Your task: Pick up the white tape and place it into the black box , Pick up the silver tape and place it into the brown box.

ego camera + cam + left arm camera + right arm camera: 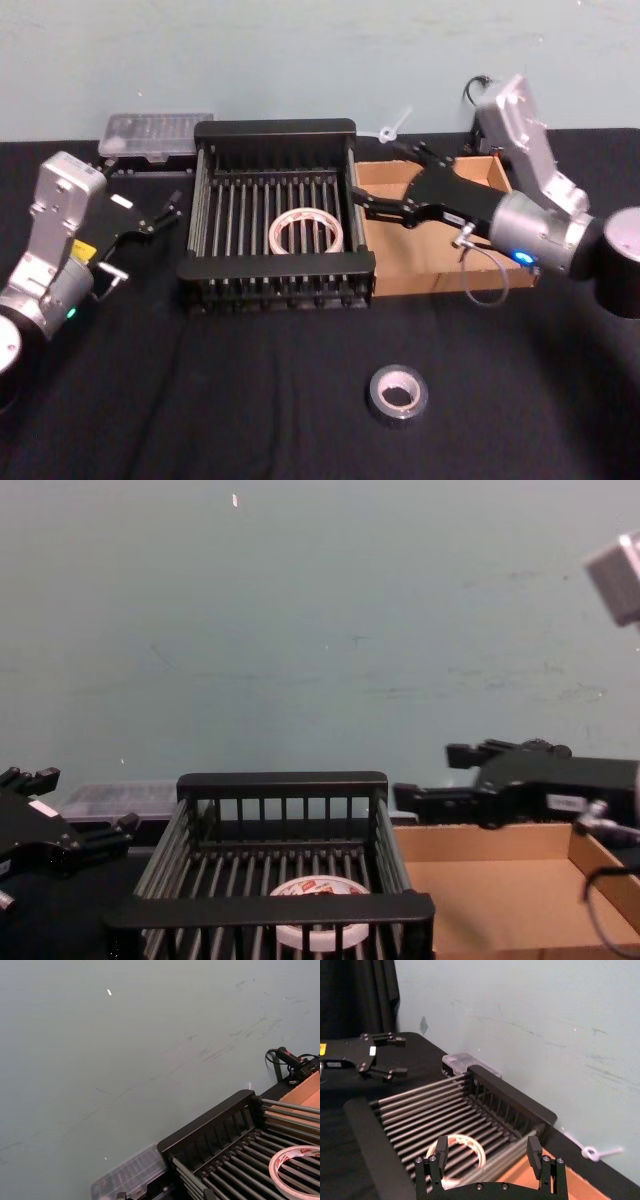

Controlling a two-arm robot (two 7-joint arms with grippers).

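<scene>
The white tape lies flat in the black box, so half is done. My right gripper hangs over the brown box, fingers apart and empty; the silver tape waits on the bench.

We see dim, even, cool-tinted light w/ soft, faint shadows. Slight glare on the silver tape; the black cloth swallows detail. Wrist & chest views look a bit soft.
</scene>
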